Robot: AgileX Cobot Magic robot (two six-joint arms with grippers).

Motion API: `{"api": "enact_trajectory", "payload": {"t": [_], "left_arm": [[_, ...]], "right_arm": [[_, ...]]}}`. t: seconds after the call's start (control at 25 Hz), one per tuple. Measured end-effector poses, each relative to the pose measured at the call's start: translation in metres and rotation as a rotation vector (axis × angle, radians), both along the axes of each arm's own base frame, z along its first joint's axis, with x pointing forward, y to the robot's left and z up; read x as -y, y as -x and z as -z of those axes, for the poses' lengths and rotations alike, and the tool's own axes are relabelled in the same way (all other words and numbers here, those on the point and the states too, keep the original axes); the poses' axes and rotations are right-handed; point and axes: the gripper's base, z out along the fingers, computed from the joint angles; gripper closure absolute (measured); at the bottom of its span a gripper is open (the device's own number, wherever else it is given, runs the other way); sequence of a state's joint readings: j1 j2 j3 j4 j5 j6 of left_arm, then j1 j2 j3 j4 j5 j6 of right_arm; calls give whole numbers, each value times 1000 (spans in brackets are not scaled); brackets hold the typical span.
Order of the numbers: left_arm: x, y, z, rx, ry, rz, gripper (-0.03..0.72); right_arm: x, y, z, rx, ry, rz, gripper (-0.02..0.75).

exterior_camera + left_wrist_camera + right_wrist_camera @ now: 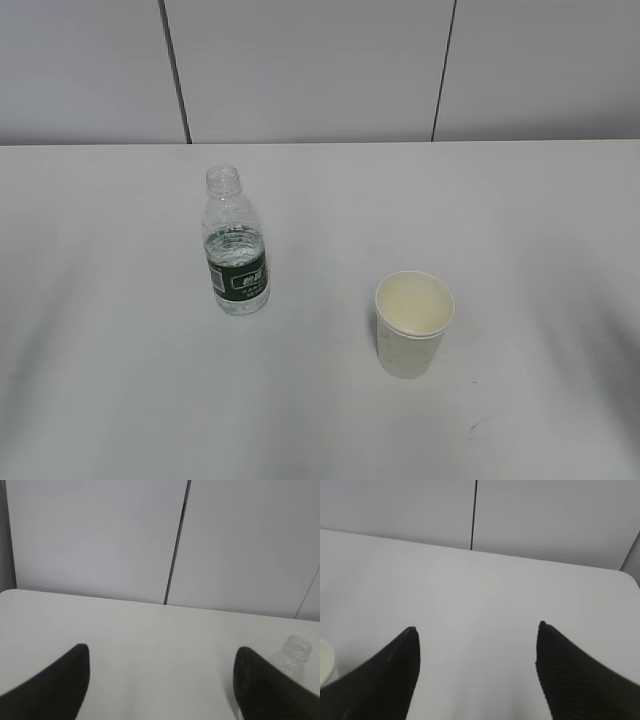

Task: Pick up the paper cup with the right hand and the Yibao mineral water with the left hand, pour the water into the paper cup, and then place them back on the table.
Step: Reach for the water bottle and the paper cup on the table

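The Yibao mineral water (235,245) stands upright and capless on the white table (120,400), left of centre, about a third full of clear water. The paper cup (412,324) stands upright to its right and nearer, and looks empty. No arm shows in the exterior view. In the left wrist view my left gripper (161,655) is open and empty above bare table; the bottle's neck (294,654) shows behind its right finger. In the right wrist view my right gripper (477,632) is open and empty; the cup's rim (325,660) shows at the far left edge.
A grey panelled wall (320,70) with dark vertical seams runs along the table's far edge. The table's right far corner (625,575) shows in the right wrist view.
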State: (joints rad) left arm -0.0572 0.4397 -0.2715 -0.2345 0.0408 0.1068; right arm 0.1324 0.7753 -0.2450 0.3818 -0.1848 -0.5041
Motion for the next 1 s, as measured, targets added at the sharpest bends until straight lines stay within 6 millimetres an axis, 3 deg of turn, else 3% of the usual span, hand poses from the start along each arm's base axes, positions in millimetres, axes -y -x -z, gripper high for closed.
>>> {"api": "enact_trajectory", "payload": {"t": [0.36, 0.52, 0.72, 1.0], "left_arm": [[23, -47, 17, -34, -51, 112, 148], [33, -61, 37, -41, -66, 142, 148], [37, -67, 79, -54, -111, 139, 154], [52, -79, 120, -59, -185, 271, 165]], "right_arm": [[-10, -36, 28, -43, 7, -47, 203], [-14, -42, 39, -78, 47, -97, 203], [-22, -38, 56, -40, 76, -203, 203], [-30, -19, 91, -40, 63, -329, 204]]}}
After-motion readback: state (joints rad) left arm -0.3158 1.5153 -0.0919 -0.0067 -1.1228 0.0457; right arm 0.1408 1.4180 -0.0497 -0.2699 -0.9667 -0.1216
